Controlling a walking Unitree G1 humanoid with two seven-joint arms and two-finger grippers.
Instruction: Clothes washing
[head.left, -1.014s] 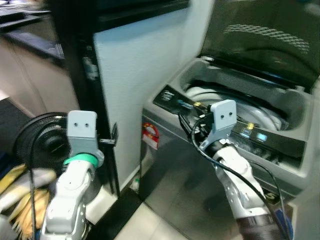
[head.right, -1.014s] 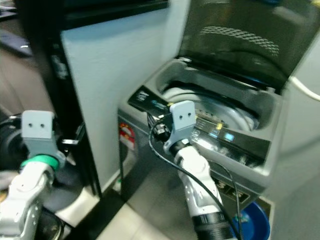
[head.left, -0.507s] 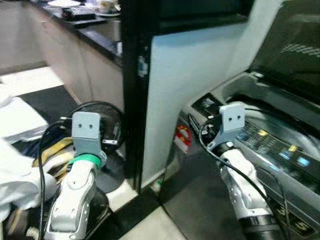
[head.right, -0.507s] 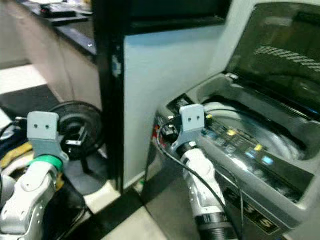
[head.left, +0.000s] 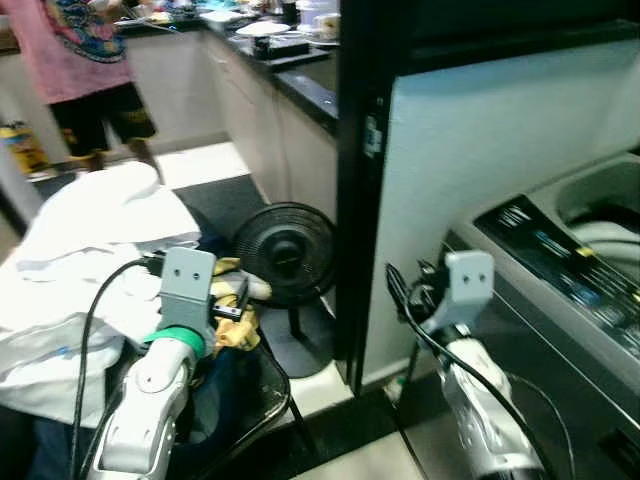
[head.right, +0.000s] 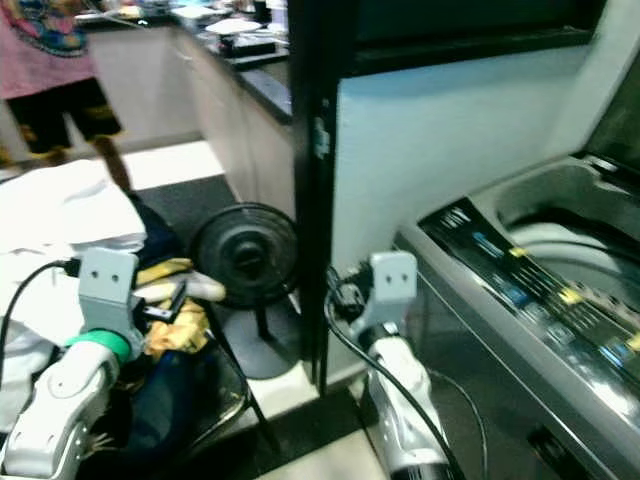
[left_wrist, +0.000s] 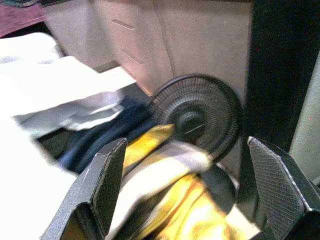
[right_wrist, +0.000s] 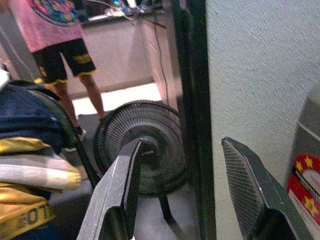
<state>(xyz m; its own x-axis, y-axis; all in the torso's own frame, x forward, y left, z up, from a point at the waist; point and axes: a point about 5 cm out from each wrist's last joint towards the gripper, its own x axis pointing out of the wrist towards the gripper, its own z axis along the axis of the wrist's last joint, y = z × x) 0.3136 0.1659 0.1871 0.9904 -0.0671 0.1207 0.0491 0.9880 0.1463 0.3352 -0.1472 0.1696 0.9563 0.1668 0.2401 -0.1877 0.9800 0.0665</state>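
Observation:
A heap of clothes lies on a dark chair (head.left: 268, 392) at the left: a big white cloth (head.left: 90, 250), a yellow garment (head.left: 236, 325) and a dark blue one (left_wrist: 107, 131). The washing machine (head.left: 560, 275) stands at the right with its lid up and its tub (head.right: 560, 215) showing. My left gripper (left_wrist: 185, 195) is open just above the yellow garment and holds nothing. My right gripper (right_wrist: 180, 190) is open too, hanging empty in front of the machine's left corner and facing the black fan (right_wrist: 142, 145).
A black floor fan (head.left: 287, 252) stands between the chair and a black upright frame (head.left: 360, 180) with a white panel. A kitchen counter (head.left: 275, 70) runs along the back. A person in a pink top (head.left: 80, 50) stands at the far left.
The camera has swung to the left: the washing machine has slid to the right edge, and more of the clothes heap and the person have come into view. Both grippers stay open.

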